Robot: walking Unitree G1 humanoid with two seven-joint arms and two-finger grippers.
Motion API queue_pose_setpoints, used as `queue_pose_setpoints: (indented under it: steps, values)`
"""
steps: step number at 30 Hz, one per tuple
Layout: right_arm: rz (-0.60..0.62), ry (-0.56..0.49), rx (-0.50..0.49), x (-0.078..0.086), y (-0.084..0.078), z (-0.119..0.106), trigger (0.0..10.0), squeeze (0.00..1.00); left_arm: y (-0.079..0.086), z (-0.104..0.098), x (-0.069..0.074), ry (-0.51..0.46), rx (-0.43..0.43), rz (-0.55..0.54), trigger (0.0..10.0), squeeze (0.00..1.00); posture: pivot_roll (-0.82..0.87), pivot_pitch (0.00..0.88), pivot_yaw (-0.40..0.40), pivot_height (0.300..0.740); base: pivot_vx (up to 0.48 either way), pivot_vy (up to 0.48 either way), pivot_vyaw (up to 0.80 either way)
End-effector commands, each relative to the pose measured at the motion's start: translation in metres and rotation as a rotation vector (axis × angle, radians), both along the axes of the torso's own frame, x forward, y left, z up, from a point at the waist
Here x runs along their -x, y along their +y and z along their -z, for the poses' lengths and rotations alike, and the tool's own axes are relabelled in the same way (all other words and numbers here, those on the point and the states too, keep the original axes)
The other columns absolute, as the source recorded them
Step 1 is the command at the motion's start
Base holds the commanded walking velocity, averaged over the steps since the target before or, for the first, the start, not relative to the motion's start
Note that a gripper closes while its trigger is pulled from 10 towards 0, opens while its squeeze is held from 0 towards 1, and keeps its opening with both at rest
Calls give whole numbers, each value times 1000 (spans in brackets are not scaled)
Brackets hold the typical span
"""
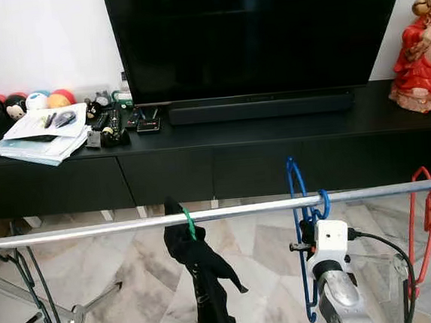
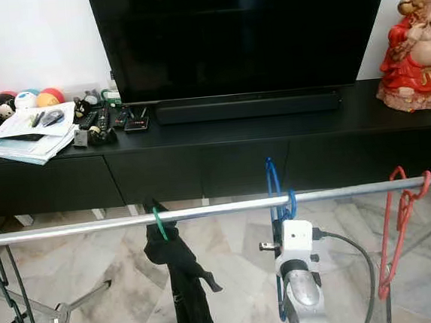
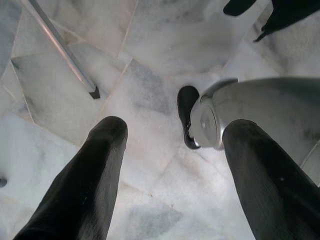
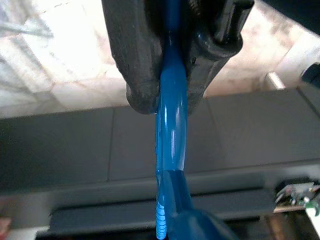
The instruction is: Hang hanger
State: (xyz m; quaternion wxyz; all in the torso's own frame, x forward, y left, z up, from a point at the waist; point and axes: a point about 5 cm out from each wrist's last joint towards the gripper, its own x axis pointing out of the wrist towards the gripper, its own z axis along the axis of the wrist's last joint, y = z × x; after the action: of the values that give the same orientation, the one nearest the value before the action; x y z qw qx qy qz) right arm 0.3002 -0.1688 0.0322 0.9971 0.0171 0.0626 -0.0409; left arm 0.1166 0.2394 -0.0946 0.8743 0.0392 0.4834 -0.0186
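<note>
Lower right of the left eye frame, the right gripper (image 1: 310, 238) is clamped on the blue hanger (image 1: 300, 199), and the right wrist view confirms it: both black fingers (image 4: 142, 55) pinch the blue plastic between them. The hanger's hook is already looped over the rail (image 1: 227, 212), which runs across the middle of the frame, so the hanger hangs just right of centre with its body dropping below the rail beside the arm.

By my read, the hanging step is at its very end: hook on, grip not yet let go. The next move calls for opening the fingers cleanly and drawing the arm back and down without dragging the hook off the rail.

That right arm comes up from the bottom edge, silver forearm near vertical, white wrist block just under the rail. The left gripper (image 3: 172, 165) points down at the marble floor (image 3: 150, 55), fingers spread apart, holding nothing.

Further out on the rail: a black garment (image 1: 203, 276) on a green hook left of centre, a red hanger (image 1: 424, 219) at far right.
</note>
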Motion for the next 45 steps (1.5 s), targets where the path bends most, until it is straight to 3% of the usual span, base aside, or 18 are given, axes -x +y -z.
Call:
queue_pose_setpoints:
  steps: [1, 9, 17, 22, 27, 28, 29, 36, 37, 39, 45]
  values:
    - [9, -43, 0, 2, -1, -4, 10000, 1000, 4, 0, 1, 12, -6, -5, 10000, 0, 140, 41, 5, 740, 0, 0, 0]
    - [-7, 1, -5, 10, 1, 3, 10000, 1000, -11, 2, -8, 24, 1, 5, 10000, 0, 135, 41, 6, 740, 0, 0, 0]
    - [-43, 26, 1, 0, 3, -2, 10000, 1000, -24, 2, -17, 16, 4, 13, 10000, 0, 139, 39, 8, 740, 0, 0, 0]
    - [-31, -48, -11, -9, -2, -18, 10000, 1000, -32, 2, -23, 5, 8, 17, 10000, 0, 142, 38, 8, 740, 0, 0, 0]
    - [-18, -74, -18, -8, -2, -20, 10000, 1000, -32, 2, -23, 5, 10, 16, 10000, 0, 142, 36, 5, 740, 0, 0, 0]
    - [-17, -73, -18, -7, -1, -20, 10000, 859, -33, 2, -24, 6, 11, 16, 10000, 0, 142, 36, 5, 740, 0, 0, 0]
    - [-18, -60, -18, -6, 0, -17, 10000, 0, -34, 2, -23, 8, 12, 17, 10000, 0, 142, 36, 5, 740, 0, 0, 0]
    - [-51, 30, -3, -10, 5, -13, 10000, 0, -28, 3, -18, 12, 11, 15, 10000, 0, 143, 35, 7, 740, 0, 0, 0]
    - [-58, 85, 27, -14, 5, -11, 10000, 0, -27, 3, -18, 9, 12, 14, 10000, 0, 144, 35, 8, 740, 0, 0, 0]
    - [-68, 86, -9, -20, 6, -16, 10000, 0, -26, 2, -19, 3, 14, 15, 10000, 0, 142, 33, 7, 740, 0, 0, 0]
    - [-80, 133, 4, -26, 6, -20, 10000, 0, -26, 1, -20, -3, 19, 17, 10000, 0, 141, 37, 6, 740, 0, 0, 0]
